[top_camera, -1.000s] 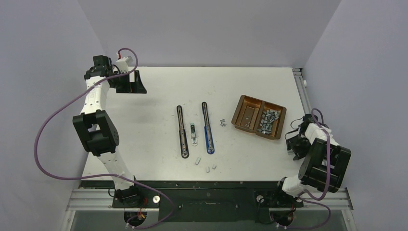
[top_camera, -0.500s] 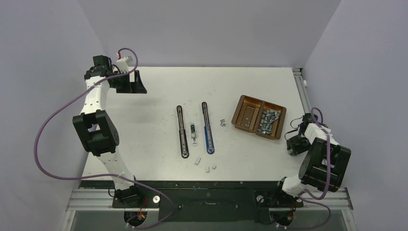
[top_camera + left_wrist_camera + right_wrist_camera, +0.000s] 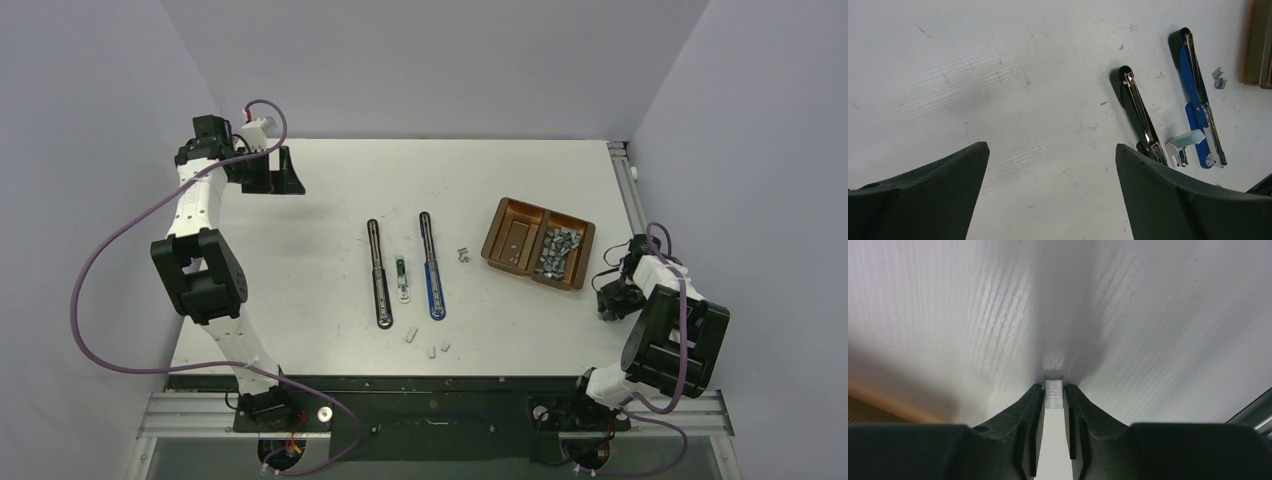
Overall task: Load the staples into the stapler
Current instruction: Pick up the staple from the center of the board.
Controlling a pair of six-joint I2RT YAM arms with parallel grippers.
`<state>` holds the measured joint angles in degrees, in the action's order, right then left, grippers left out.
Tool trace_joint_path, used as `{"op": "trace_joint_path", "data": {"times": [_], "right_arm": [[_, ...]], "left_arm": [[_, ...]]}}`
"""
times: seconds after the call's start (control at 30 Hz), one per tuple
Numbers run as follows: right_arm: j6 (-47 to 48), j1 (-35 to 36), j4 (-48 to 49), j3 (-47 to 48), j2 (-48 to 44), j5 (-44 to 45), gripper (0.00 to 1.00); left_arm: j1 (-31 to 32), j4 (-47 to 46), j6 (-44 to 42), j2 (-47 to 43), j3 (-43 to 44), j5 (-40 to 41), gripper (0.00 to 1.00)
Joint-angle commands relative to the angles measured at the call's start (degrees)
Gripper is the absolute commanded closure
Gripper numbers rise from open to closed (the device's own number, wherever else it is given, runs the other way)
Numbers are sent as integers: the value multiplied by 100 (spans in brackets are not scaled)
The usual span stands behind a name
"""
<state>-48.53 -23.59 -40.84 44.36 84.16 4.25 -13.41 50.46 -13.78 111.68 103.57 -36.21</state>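
Observation:
A short silver strip of staples (image 3: 1053,392) lies on the white table between the tips of my right gripper (image 3: 1053,386), whose jaws are shut against its sides. From above, that right gripper (image 3: 607,300) is low at the table's right edge, just right of the brown tray (image 3: 490,240). More staples (image 3: 556,250) fill the tray's right compartment. A black stapler (image 3: 378,272) and a blue stapler (image 3: 431,268) lie opened flat mid-table. My left gripper (image 3: 290,180) hovers open at the far left, holding nothing; its wrist view shows the black stapler (image 3: 1138,112) and the blue stapler (image 3: 1198,95).
A small white and teal stapler part (image 3: 401,280) lies between the two staplers. Loose staple bits lie by the tray (image 3: 463,255) and near the front edge (image 3: 410,335). The table's right rail (image 3: 628,170) runs close to the right arm.
The right gripper's jaws have drawn together onto the staple strip, and the gripper has hardly moved. The left arm has not moved.

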Motion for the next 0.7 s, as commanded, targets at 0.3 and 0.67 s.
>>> {"op": "trace_joint_path", "data": {"times": [0.3,0.67], "right_arm": [[147,401,23,-202,-34,462,91],[-769,3070,74,-734,-396,111,91]], "left_arm": [[-75,119,-108,-152,278,-130,3],[-66,388,-186,-477,220,239,4]]}}
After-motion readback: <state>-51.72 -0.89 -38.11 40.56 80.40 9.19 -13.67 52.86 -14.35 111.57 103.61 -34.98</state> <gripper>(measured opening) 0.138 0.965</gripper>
